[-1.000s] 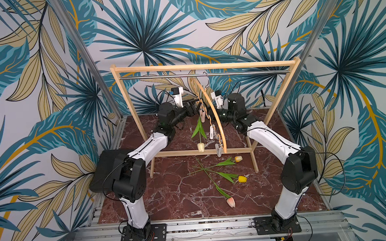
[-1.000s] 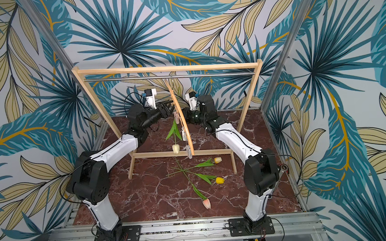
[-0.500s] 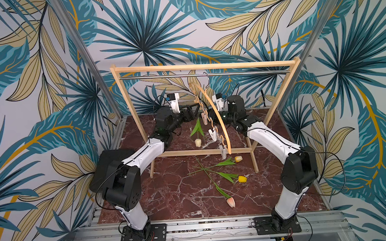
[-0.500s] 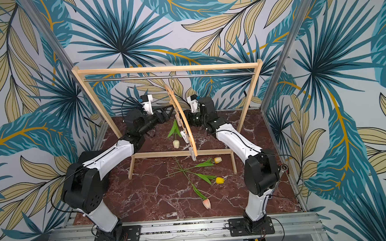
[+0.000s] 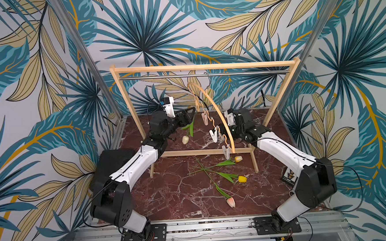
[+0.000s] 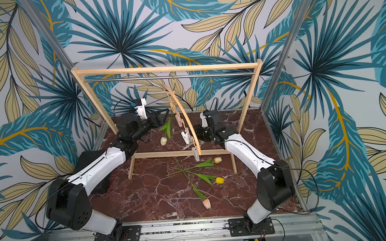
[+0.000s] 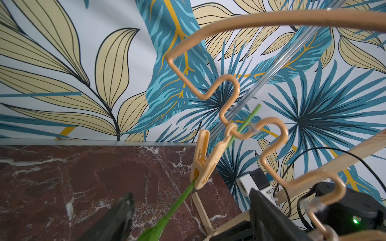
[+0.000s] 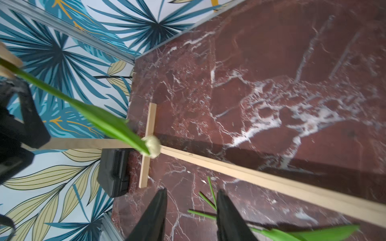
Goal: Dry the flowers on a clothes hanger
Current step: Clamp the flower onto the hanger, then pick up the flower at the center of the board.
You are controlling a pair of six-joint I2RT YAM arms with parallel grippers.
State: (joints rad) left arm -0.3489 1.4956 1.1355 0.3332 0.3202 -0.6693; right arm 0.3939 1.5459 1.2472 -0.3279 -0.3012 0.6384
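Marble bench [image 5: 169, 196]: three tulips [image 5: 242, 179] crossed below the hanger [image 5: 219, 117], nearest the right end effector [image 8: 191, 215], which is released and empty, like the left end effector [image 5: 189, 113].

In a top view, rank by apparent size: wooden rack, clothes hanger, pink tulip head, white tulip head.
1. wooden rack
2. clothes hanger
3. pink tulip head and white tulip head: look alike, not ranked.
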